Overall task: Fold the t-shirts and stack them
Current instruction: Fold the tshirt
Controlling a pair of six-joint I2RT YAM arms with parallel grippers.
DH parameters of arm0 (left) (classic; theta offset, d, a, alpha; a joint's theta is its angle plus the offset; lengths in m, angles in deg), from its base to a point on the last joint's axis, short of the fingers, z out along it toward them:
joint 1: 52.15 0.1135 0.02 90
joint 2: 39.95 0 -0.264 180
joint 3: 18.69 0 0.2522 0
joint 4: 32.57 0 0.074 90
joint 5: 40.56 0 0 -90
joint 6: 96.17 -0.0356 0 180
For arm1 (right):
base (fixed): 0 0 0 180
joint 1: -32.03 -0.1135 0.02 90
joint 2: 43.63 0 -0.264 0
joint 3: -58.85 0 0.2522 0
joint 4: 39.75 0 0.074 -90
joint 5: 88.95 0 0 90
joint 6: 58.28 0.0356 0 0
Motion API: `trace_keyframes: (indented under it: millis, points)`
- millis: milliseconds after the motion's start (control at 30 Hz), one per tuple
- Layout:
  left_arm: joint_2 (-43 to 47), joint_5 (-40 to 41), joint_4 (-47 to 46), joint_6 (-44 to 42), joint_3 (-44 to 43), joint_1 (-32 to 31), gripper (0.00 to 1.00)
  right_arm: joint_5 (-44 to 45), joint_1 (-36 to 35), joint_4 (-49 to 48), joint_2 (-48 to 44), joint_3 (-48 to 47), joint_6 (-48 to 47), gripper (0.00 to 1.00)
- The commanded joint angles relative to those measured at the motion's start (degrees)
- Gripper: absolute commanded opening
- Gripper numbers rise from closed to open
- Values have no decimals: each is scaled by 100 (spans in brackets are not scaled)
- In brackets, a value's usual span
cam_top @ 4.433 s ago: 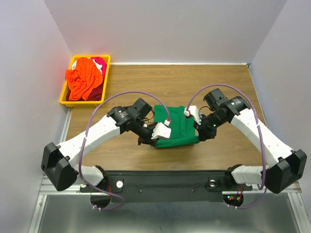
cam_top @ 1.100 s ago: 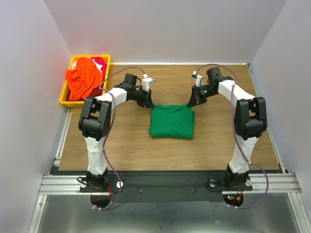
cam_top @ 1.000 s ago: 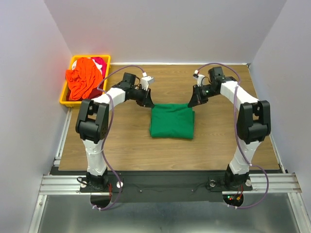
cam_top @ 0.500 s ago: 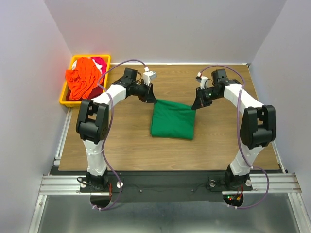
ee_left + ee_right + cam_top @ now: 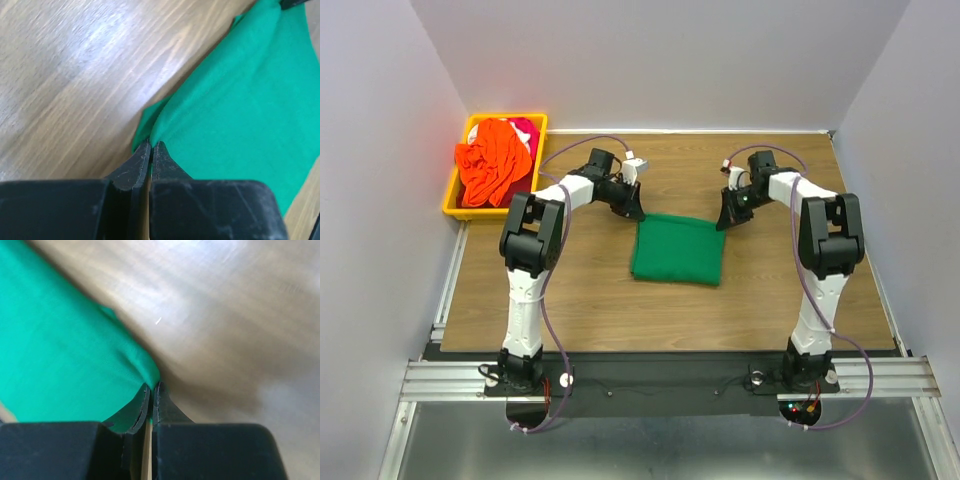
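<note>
The folded dark green t-shirt [image 5: 677, 250] lies on the wooden table [image 5: 590, 290] near its middle. My left gripper [image 5: 637, 212] is shut on the shirt's far left corner, seen up close in the left wrist view [image 5: 151, 145] with green cloth [image 5: 240, 110] pinched between the black fingers. My right gripper [image 5: 723, 220] is shut on the far right corner, as the right wrist view [image 5: 152, 386] shows with the cloth [image 5: 60, 355] in its jaws. The orange t-shirt [image 5: 492, 160] and the red-pink t-shirt [image 5: 527, 130] lie crumpled in the bin.
The yellow-orange plastic bin [image 5: 536, 155] stands at the far left of the table, beside the left wall. Grey walls close in the left, back and right sides. Both arms reach out over the far half of the table.
Both grippers have closed on the green shirt's far corners. The arms are stretched further out than a second ago.
</note>
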State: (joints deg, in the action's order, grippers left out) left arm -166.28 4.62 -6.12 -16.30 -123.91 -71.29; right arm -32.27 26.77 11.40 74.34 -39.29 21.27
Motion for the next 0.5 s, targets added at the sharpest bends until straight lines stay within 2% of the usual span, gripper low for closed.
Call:
trace_keyframes:
  millis: [0, 100, 167, 200, 233, 300, 333, 367, 467]
  points:
    - [20, 386, -73, 29, -293, 68, 0, 458, 51, -390, 269, -490, 35, 1]
    - [46, 482, -100, 125, -346, 146, 0, 485, 51, -399, 305, -667, 114, 1]
    - [116, 500, -153, 231, -416, 217, 9, 458, 51, -390, 200, -738, 167, 6]
    - [169, 474, -153, 257, -443, 261, 16, 467, 51, -381, 121, -747, 219, 12]
    - [317, 387, -144, 301, -478, 348, 30, 519, 60, -381, -88, -747, 237, 26]
    - [555, 229, -152, 319, -347, 428, 38, 677, 60, -390, -326, -782, 255, 42]
    - [704, 141, -170, 327, -259, 454, 40, 730, 60, -381, -415, -843, 272, 46]
    - [1045, 44, -214, 301, -136, 446, 45, 765, 60, -381, -546, -887, 325, 57]
    - [1783, -369, -810, 563, 601, 437, 56, 319, 60, -407, -907, -984, 596, 61]
